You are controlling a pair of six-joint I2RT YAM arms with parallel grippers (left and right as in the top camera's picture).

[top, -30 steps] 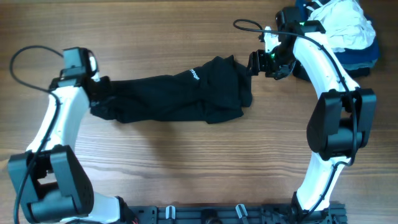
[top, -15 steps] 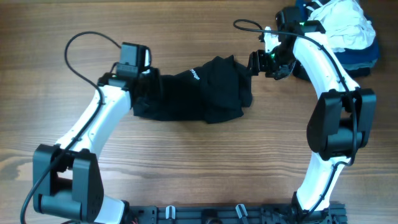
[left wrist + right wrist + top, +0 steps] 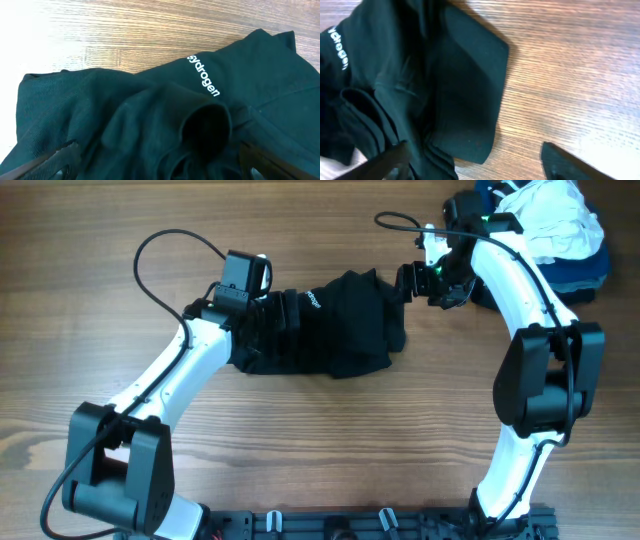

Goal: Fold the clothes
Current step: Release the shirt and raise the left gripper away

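A black garment [image 3: 335,330] with white lettering [image 3: 204,75] lies bunched at the table's middle, its left part folded over onto itself. My left gripper [image 3: 283,315] hovers over that folded left part. In the left wrist view its fingers [image 3: 55,160] stand wide apart, open, with a rolled hump of cloth [image 3: 205,125] lying between them. My right gripper [image 3: 405,280] is at the garment's upper right edge, open. In the right wrist view a folded corner of the garment [image 3: 470,100] lies between the jaws, one finger [image 3: 385,160] against cloth, the other over bare wood.
A pile of clothes sits at the back right corner, white pieces [image 3: 550,215] on top of dark blue ones [image 3: 575,275], just behind my right arm. A black rail [image 3: 380,525] runs along the front edge. Cables loop above each arm.
My left arm swept right, dragging the garment's left end over onto its middle, and its jaws went from shut to wide open. The right gripper stayed in place and widened a little.
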